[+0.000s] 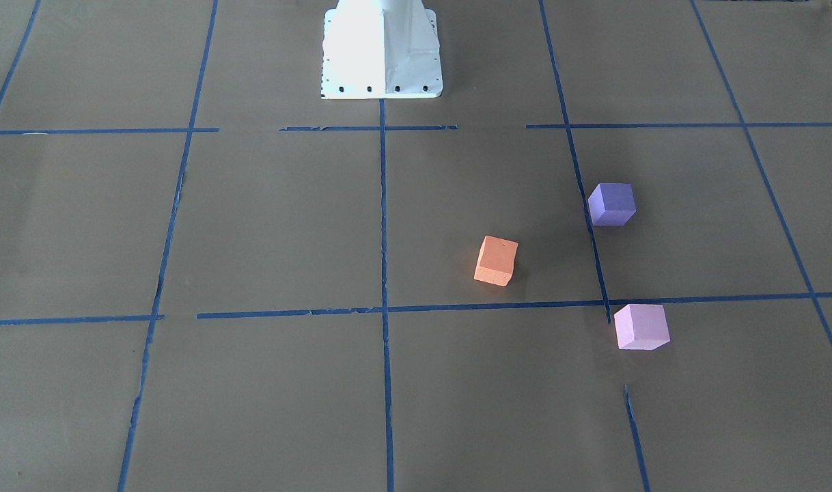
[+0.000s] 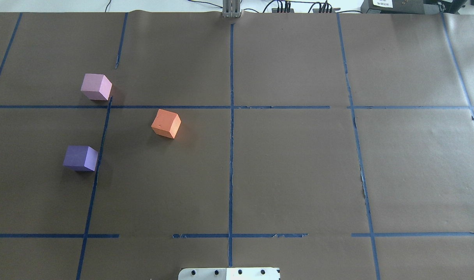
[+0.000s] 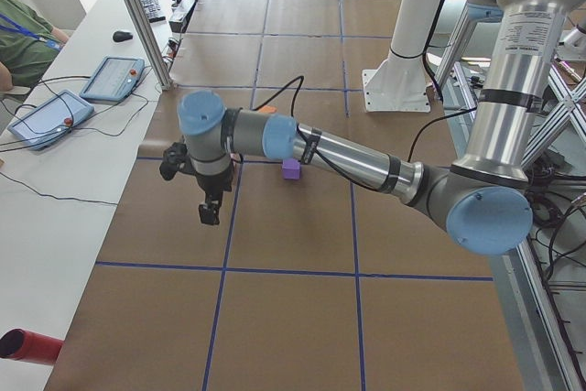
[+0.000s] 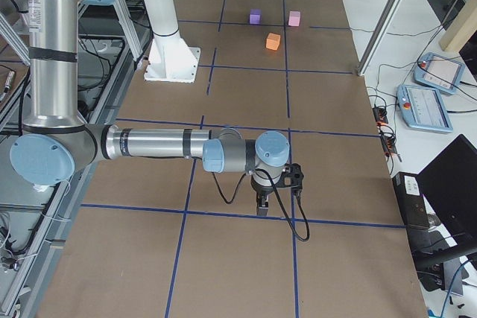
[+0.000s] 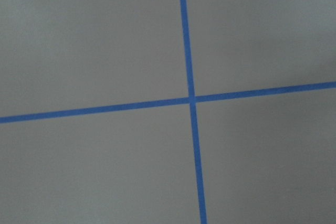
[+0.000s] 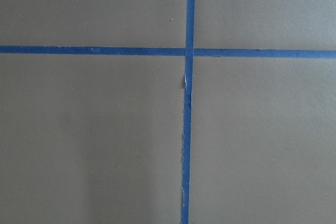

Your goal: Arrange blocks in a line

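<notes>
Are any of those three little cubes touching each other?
No, the orange cube, the purple cube and the pink cube sit well apart from one another.

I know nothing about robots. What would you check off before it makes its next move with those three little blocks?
1. All blocks in sight: the orange block, purple block and pink block all lie on the table: ok.
2. Blocks in a line: not ok; they form a triangle.
3. Room around each block: ok; none touch.
4. Left tool open: cannot tell from the side view.
5. Right tool open: cannot tell.
6. Blocks together on one side: ok; all are on the robot's left half.
</notes>
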You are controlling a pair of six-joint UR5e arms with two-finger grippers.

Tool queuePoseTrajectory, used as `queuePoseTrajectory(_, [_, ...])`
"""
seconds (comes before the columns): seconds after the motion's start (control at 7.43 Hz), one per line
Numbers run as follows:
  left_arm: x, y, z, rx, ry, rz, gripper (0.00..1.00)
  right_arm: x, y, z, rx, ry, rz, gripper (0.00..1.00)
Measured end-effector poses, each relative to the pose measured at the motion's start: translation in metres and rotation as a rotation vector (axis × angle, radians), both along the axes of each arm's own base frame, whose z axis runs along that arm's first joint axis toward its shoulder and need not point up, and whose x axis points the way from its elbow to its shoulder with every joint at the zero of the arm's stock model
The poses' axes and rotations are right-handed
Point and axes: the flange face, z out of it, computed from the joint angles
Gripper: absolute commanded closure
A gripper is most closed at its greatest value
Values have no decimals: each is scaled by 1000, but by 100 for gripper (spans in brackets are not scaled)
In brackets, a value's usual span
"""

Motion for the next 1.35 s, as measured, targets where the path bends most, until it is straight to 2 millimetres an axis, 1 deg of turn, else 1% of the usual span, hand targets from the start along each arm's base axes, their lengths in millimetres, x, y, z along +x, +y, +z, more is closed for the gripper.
queuePoseTrajectory(0.13, [28, -7, -50, 10, 10, -4, 0, 0, 0, 0, 0, 0, 0, 0])
queuePoseTrajectory(0.27, [69, -8, -96, -2, 30, -16, 0, 0, 0, 0, 0, 0, 0, 0])
queuePoseTrajectory(0.4, [119, -5, -137, -23, 46, -29, 0, 0, 0, 0, 0, 0, 0, 0])
queuePoseTrajectory(0.54, [168, 3, -171, -38, 50, -33, 0, 0, 0, 0, 0, 0, 0, 0])
queuePoseTrajectory(0.67, [212, 12, -194, -46, 54, -15, 0, 0, 0, 0, 0, 0, 0, 0])
queuePoseTrajectory(0.81, [253, 19, -206, -58, 57, 19, 0, 0, 0, 0, 0, 0, 0, 0])
queuePoseTrajectory(0.94, [287, 20, -206, -63, 59, 56, 0, 0, 0, 0, 0, 0, 0, 0])
queuePoseTrajectory(1.21, [343, 15, -190, -31, 66, 96, 0, 0, 0, 0, 0, 0, 0, 0])
queuePoseTrajectory(1.35, [369, 19, -188, -38, 61, 83, 0, 0, 0, 0, 0, 0, 0, 0])
